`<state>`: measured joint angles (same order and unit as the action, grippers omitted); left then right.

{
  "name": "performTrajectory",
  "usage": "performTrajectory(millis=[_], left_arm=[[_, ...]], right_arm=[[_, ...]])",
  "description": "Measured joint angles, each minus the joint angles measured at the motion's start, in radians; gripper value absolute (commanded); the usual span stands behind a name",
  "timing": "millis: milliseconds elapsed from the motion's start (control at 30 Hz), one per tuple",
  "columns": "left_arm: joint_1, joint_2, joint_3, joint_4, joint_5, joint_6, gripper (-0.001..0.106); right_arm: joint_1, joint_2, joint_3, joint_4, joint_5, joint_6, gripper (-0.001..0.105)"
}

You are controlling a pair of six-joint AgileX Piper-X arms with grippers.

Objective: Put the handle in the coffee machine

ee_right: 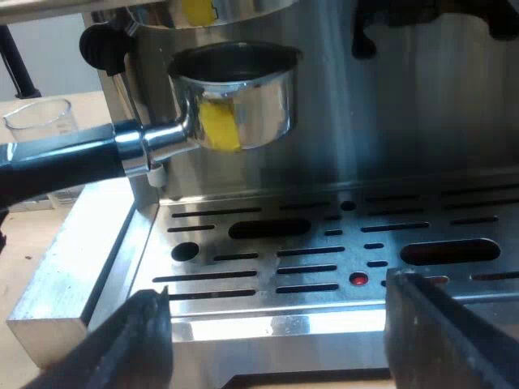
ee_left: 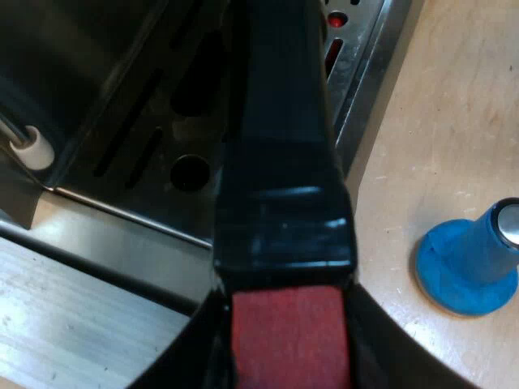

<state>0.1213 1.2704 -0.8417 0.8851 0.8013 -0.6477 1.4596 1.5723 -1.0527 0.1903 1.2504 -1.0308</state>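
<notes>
The holder's dark handle [ee_left: 280, 162] runs away from me over the machine's drip tray [ee_left: 146, 154], and its red end [ee_left: 290, 336] sits between the fingers of my left gripper [ee_left: 290, 344], which is shut on it. From the right wrist view, the holder's metal basket [ee_right: 239, 101] hangs just below the brew head [ee_right: 203, 10] at the espresso machine's front, its rim still visible and apart from the head. Its handle [ee_right: 61, 162] sticks out sideways. My right gripper [ee_right: 280, 324] is open in front of the drip tray [ee_right: 324, 243], with nothing between its fingers.
A blue tamper [ee_left: 470, 263] stands on the wooden table beside the machine's base. A measuring glass [ee_right: 40, 121] stands beyond the handle. The steam wand's white tip [ee_left: 32, 150] hangs near the tray's edge. A black knob [ee_right: 101, 44] sticks out beside the brew head.
</notes>
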Motion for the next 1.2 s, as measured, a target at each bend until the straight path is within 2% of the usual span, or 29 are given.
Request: performTrajectory(millis=[133, 167, 233, 367, 1033, 1200], left_arm=[[0.0, 0.0, 0.0, 0.0, -0.008, 0.0, 0.0], [0.0, 0.0, 0.0, 0.0, -0.012, 0.0, 0.0], [0.0, 0.0, 0.0, 0.002, -0.018, -0.011, 0.0], [0.0, 0.0, 0.0, 0.003, -0.025, -0.082, 0.0], [0.0, 0.0, 0.0, -0.007, -0.024, -0.086, 0.0], [0.0, 0.0, 0.0, 0.002, -0.001, -0.079, 0.0]], right_arm=[[0.0, 0.0, 0.0, -0.001, 0.0, -0.01, 0.058], [0.0, 0.0, 0.0, -0.006, 0.001, -0.069, 0.058], [0.0, 0.0, 0.0, -0.007, 0.01, -0.097, 0.058], [0.0, 0.0, 0.0, -0.007, 0.012, -0.102, 0.058], [0.0, 0.0, 0.0, -0.065, 0.014, -0.105, 0.058], [0.0, 0.0, 0.0, -0.106, 0.013, -0.105, 0.058]])
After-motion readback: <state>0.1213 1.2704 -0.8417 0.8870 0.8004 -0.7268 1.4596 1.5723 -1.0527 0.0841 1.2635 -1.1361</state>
